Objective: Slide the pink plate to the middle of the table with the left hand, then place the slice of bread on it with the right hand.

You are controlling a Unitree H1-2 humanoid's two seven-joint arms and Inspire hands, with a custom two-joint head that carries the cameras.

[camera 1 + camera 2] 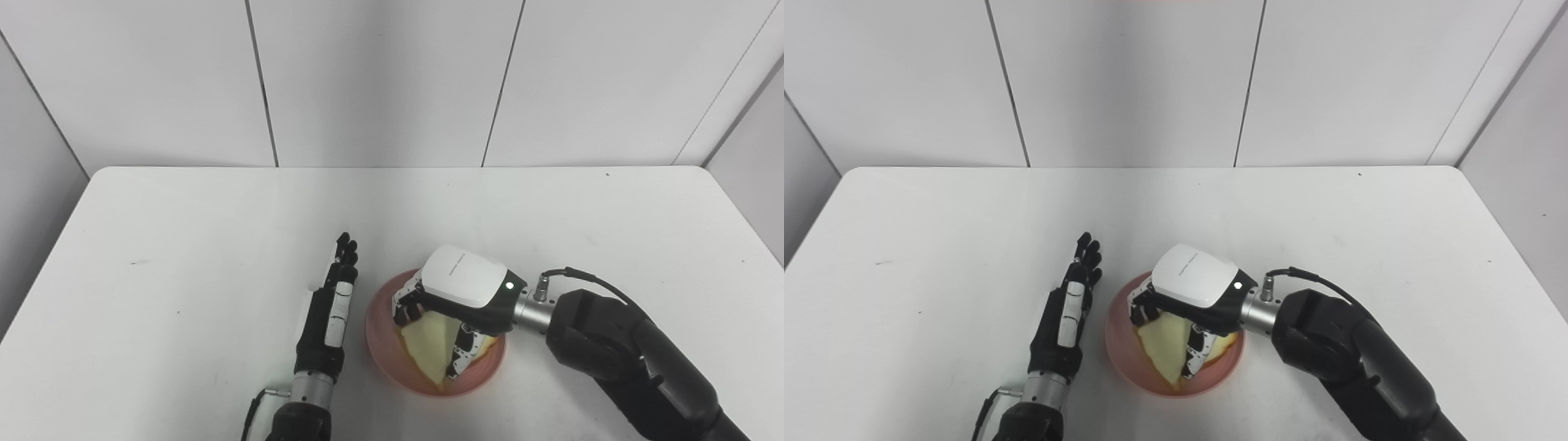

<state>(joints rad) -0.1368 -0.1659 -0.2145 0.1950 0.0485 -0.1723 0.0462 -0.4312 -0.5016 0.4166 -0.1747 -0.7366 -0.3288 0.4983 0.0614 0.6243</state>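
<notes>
Right hand (456, 300) grips bread (429, 346) over plate (383, 352).

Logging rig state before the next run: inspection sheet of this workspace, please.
Surface: white table, a few faint dark specks.
Job's things: round pink plate near the front centre; pale yellow bread slice over it.
Clutter: nothing seen.
Hands: left hand flat beside the plate's left rim, fingers straight, holding nothing; right hand closed around the bread above the plate.
Cables: black cable looping at the right wrist; another at the left wrist.
Surroundings: white panelled walls.
</notes>
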